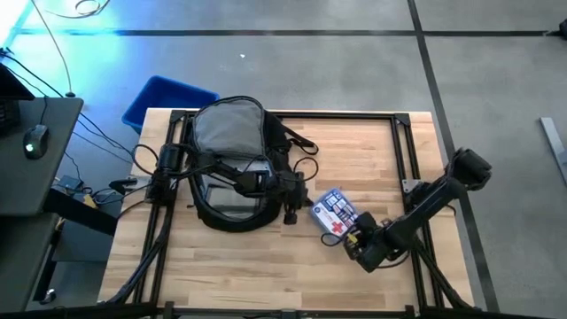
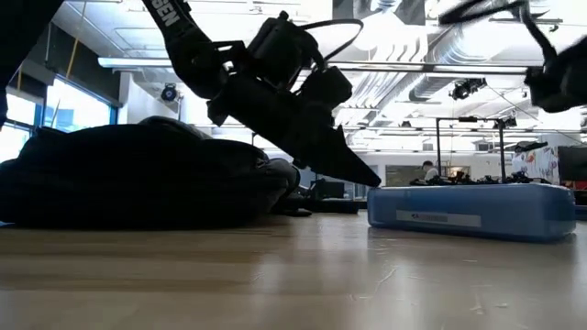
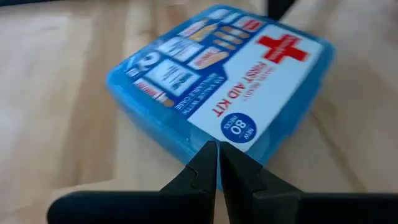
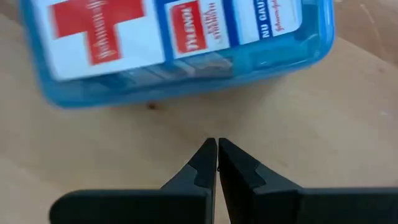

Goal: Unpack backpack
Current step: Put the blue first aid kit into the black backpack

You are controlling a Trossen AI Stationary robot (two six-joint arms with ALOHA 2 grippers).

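While the backpack (image 1: 229, 164) lies flat on the far left part of the table (image 1: 266, 275), its grey lining turned up and its black straps trailing toward the middle, the left claw (image 1: 295, 206) sits just past the bag's right edge, reaching across the bag from the left side with its fingers pressed together and holding nothing. Just beside that claw, toward the right, lies a blue first aid kit (image 1: 335, 214) flat on the wood (its red cross and label face up). The right claw (image 1: 353, 241) rests low at the kit's near right corner, its fingers also closed on nothing, tips close to the kit's side. Bare wood runs along the near edge of the table and across the far right corner. A black frame borders the table, and a blue bin (image 1: 164, 99) stands on the floor beyond the far left corner.
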